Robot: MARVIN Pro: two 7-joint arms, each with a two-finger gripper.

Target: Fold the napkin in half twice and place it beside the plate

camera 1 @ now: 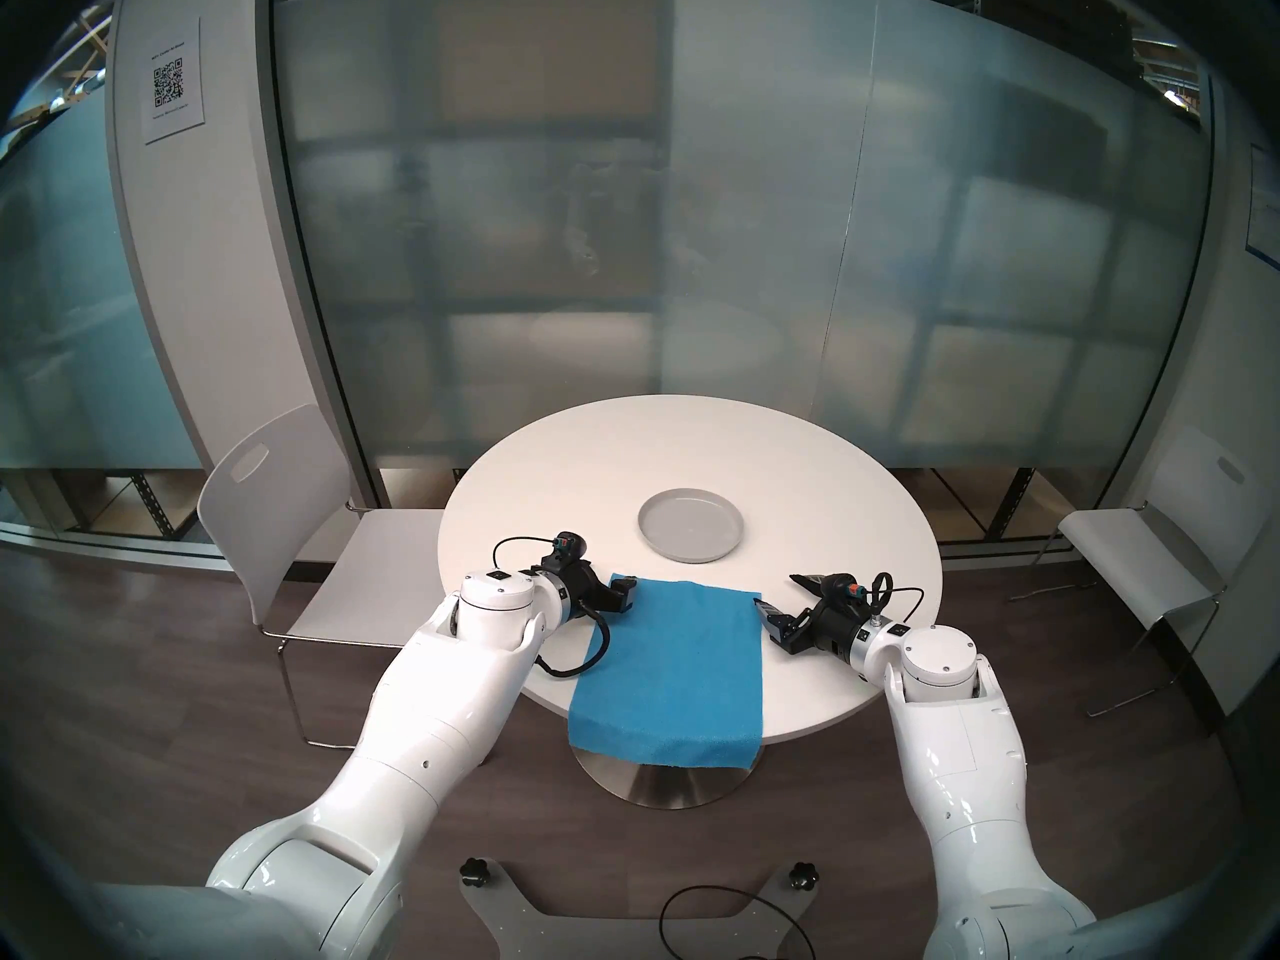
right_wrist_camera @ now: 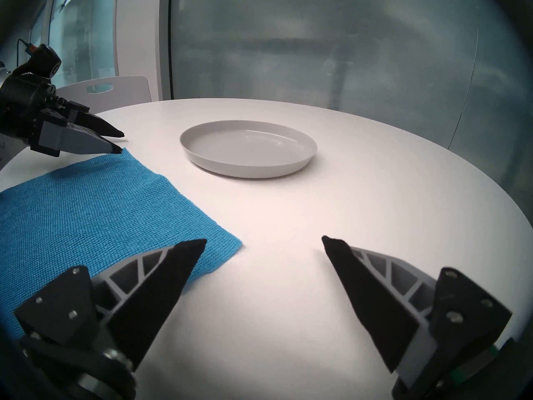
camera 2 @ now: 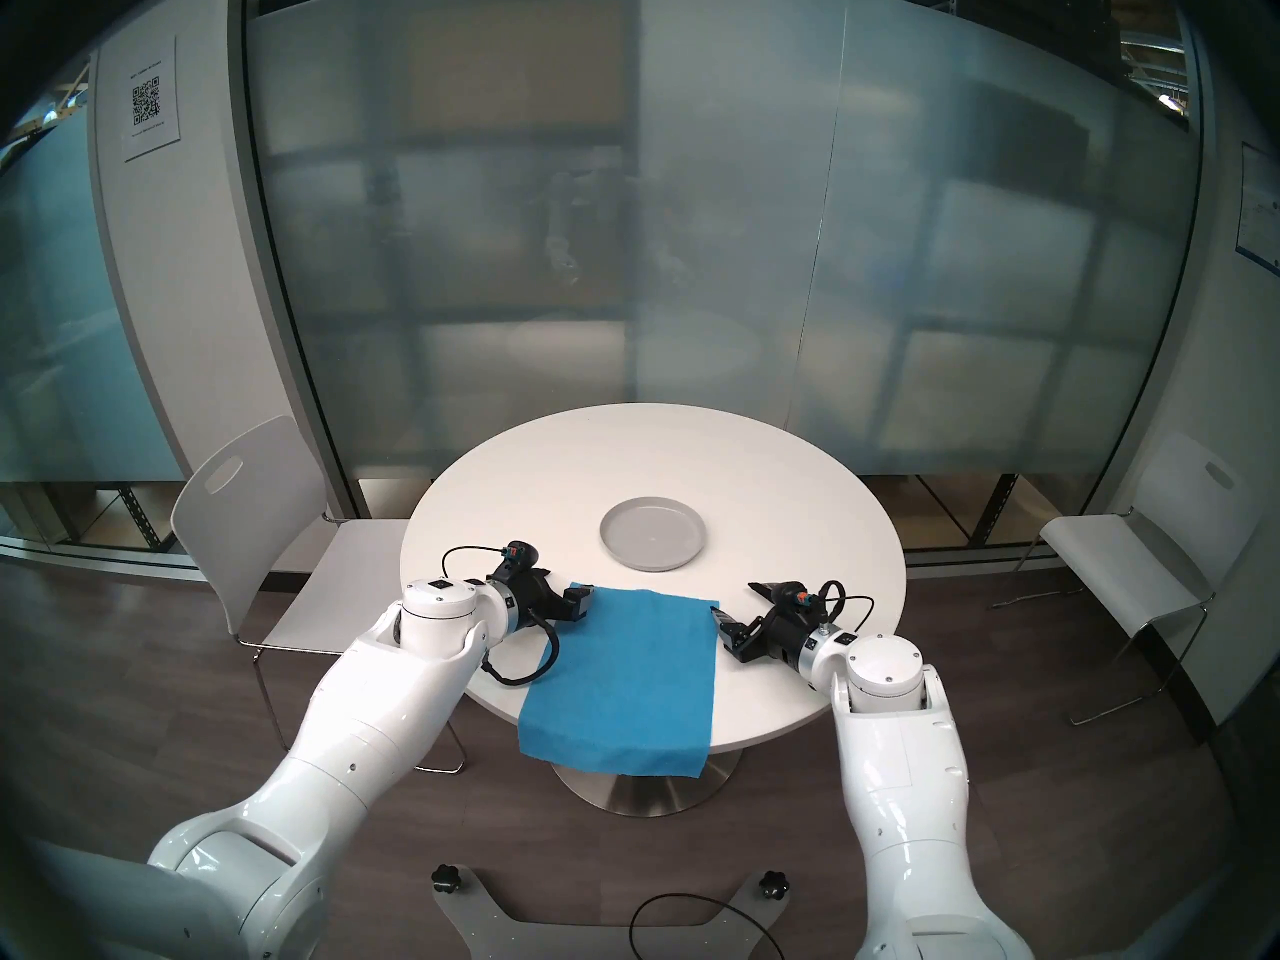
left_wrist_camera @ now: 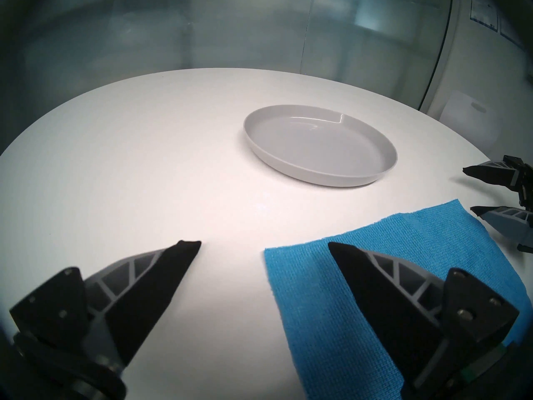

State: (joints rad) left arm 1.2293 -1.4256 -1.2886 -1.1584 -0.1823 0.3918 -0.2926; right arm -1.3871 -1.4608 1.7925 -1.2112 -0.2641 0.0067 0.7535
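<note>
Fingers (left_wrist_camera: 184,258) of the left gripper (left_wrist_camera: 264,248) are seen spread wide apart and empty in the left wrist view, one over bare bench, the other over the napkin (camera 1: 675,668); its far left corner lies between them. Those of the right gripper (right_wrist_camera: 264,240) are likewise held apart and empty, straddling the far right corner. No cloth is pinched yet.

Nearest the robot, the napkin's near end is draped over the edge of the bench (camera 1: 831,494) and hangs free; the remainder is spread flat and unfolded toward the centre, so both folds are judged still to be made. The step in hand is taken to be the grasp of the two far corners.

For a clean grasp, each lower fingertip should be slid under the hem rather than pressed down onto it, and only a single layer should be caught. Both corners should be closed upon together and lifted evenly, so that the far edge is kept straight when it is brought over. Since the hanging end may drag the cloth off the bench once the far end is raised, the lift should be kept low.

Beyond the napkin's far edge, close to it and slightly to the right, the plate (camera 1: 691,526) is left empty and need not be disturbed.
</note>
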